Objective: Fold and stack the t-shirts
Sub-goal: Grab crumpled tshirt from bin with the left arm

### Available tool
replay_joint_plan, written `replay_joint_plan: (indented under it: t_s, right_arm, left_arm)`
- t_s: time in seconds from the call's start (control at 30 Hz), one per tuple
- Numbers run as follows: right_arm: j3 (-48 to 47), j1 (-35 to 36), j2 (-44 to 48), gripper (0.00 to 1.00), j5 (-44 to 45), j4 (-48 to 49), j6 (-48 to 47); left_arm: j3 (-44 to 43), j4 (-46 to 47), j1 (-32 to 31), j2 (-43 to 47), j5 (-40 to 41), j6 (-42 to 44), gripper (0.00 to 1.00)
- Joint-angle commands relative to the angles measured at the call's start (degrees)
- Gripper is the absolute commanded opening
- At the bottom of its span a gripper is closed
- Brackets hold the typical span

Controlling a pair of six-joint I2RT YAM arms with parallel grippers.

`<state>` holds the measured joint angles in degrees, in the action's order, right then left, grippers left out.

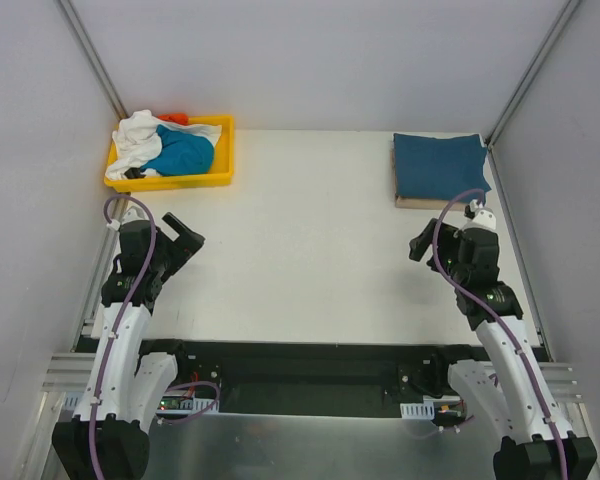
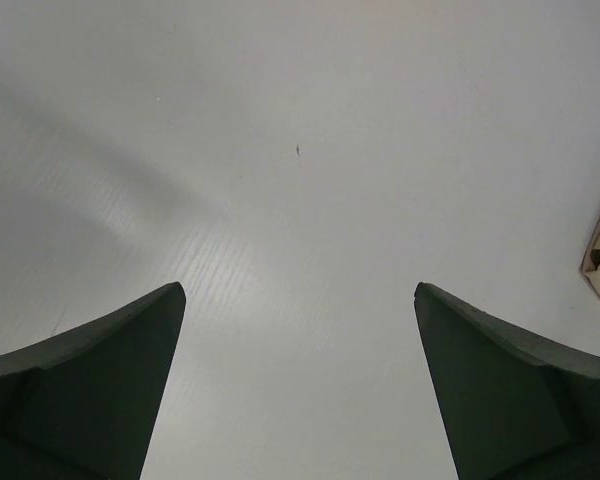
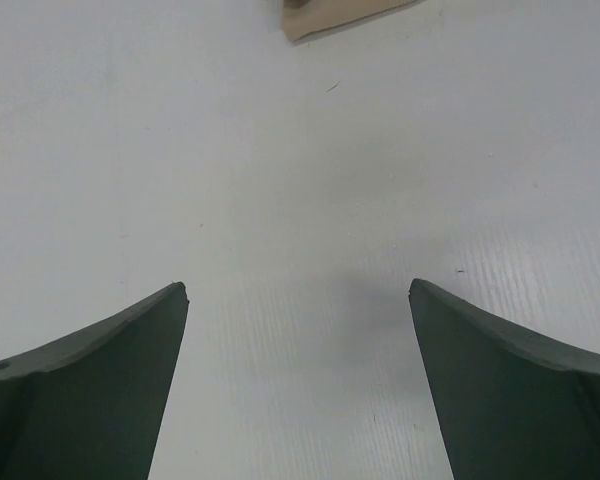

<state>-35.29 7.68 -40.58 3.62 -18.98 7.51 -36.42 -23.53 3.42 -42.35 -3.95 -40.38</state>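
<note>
Teal-blue cloth t-shirt [image 1: 185,152] tangles with white cloth t-shirt [image 1: 138,138] upper left; left hand [image 2: 298,287], right hand [image 3: 298,285] wide, empty; I might drag both.

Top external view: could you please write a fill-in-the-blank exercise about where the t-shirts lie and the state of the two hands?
1. The white t-shirt and the teal-blue t-shirt lie crumpled in the ____ tray.
2. The dark blue t-shirt lies neatly ____ at the far right corner of the table.
3. The left hand and the right hand are both ____ and hold nothing.
Missing words: yellow; folded; open.
</note>
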Motion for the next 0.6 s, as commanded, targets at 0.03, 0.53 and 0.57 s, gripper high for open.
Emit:
replay_joint_plan:
  t_s: [0.03, 0.53, 0.57]
  right_arm:
    - [0.9, -0.4, 4.3, 0.97, -1.2, 4.1, 0.7]
    - [-3.7, -0.3, -5.4, 0.97, -3.0, 1.8, 0.4]
    - [-4.7, -0.4, -6.9, 0.97, -5.5, 1.8, 0.3]
  left_arm:
    - [-2.8, -2.0, -0.1, 0.9, 2.8, -0.7, 0.99]
    - [-16.6, 7.2, 0.0, -16.1, 14.1, 4.0, 0.99]
    - [-20.5, 8.8, 0.1, -18.9, 15.7, 5.4, 0.99]
